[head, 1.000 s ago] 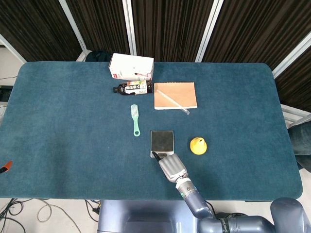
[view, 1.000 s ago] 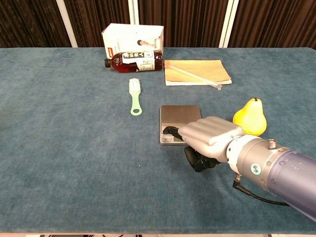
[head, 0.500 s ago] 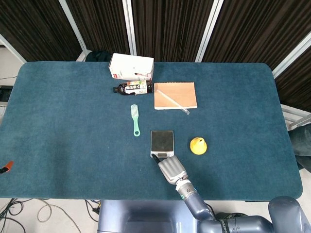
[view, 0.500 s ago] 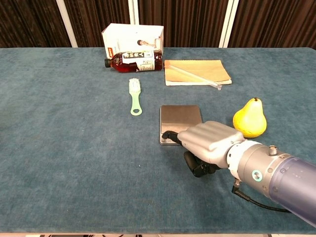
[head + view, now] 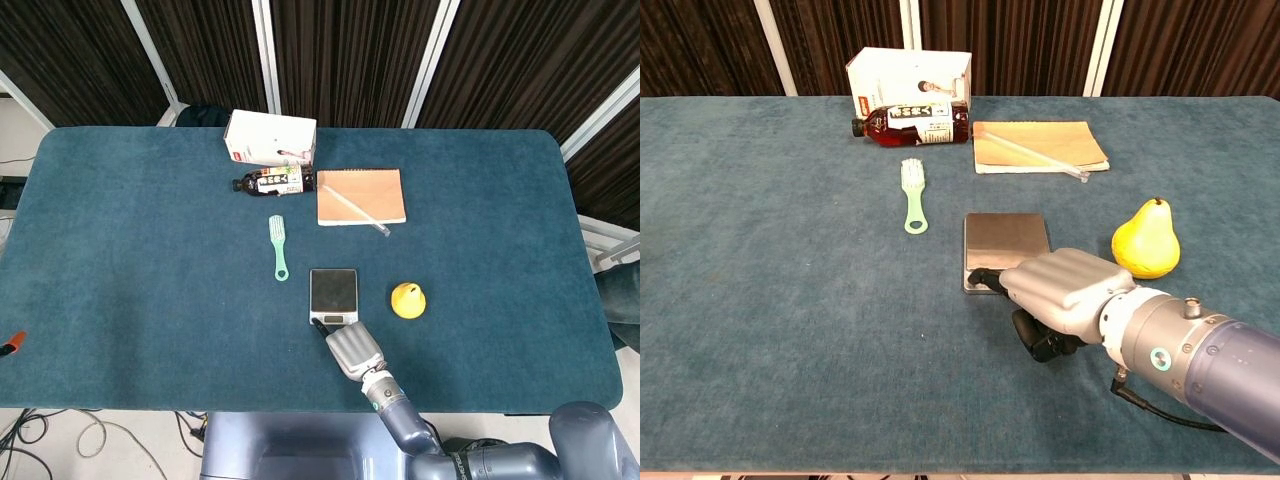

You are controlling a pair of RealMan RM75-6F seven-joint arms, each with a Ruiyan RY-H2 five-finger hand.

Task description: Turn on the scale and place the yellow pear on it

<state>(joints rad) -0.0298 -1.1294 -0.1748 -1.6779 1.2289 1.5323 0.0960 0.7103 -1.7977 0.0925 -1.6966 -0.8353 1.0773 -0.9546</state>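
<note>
The blue table [image 5: 130,260] carries a white box [image 5: 270,138] at its far side, with a brown notebook [image 5: 360,196] to the right of it, a clear stick lying across the notebook's corner. A dark bottle [image 5: 272,181] lies on its side just in front of the box; a green brush [image 5: 278,246] lies nearer, its handle toward the robot. The scale [image 5: 1005,250] sits mid-table, its long axis running away from the robot. The right hand [image 5: 1060,292] reaches in from the near side, one dark fingertip [image 5: 980,275] extended onto the scale's near edge, the other fingers curled under. The yellow pear [image 5: 1146,240] stands upright to the right of the scale, apart from it, stem up.
</note>
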